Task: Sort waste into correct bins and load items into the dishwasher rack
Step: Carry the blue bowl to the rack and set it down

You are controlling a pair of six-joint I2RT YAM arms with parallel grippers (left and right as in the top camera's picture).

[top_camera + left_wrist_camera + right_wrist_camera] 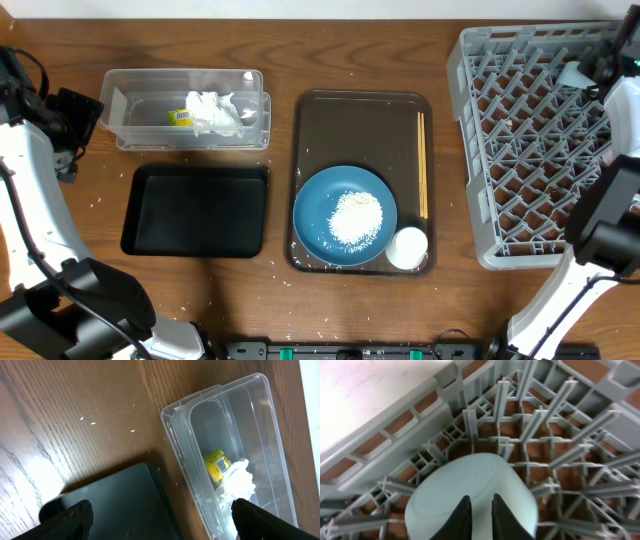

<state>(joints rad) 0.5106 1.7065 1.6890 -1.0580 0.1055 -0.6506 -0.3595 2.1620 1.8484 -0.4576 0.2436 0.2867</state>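
**Smooth pale-blue bowl (pixel 470 480) lay inverted among grey lattice rack (pixel 555 425) pegs, near its rim.**
Left end effector (pixel 162 517) stood wide open; right end effector (pixel 481 510) nearly closed, grip unclear.

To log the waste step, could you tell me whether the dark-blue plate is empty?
Not empty: a heap of white rice grains lies at the middle of the dark-blue plate.

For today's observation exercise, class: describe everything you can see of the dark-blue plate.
The dark-blue plate is round, glossy and ceramic-looking, lying flat in the near half of the brown serving tray. A heap of white rice sits on its middle. A white cup stands at its near-right rim, seemingly touching. The chopsticks lie apart from it.
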